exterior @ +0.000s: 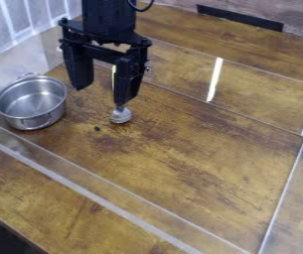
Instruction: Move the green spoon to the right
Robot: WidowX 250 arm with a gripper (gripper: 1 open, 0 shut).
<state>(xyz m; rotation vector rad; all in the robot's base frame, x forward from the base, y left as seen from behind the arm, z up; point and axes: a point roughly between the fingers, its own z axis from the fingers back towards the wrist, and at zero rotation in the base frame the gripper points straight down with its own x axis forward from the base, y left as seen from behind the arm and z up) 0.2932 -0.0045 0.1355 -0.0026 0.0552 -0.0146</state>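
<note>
Green spoon (pixel 119 107): standing near upright on wooden table (pixel 207 149), long axis vertical, bowl down. Gripper (pixel 107 84): jaws apart, straddling handle. Steel pot (pixel 32 101): left.

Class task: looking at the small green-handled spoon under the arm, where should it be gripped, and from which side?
Probably from above, across the slim green-handled spoon just above its grey bowl. The open tool hangs over it, hiding most of the handle, so its exact lie is unclear.

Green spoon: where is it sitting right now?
In the camera view the green spoon is left of centre on the wooden table, directly beneath the open gripper and just right of the steel pot; only its grey bowl shows clearly.
</note>
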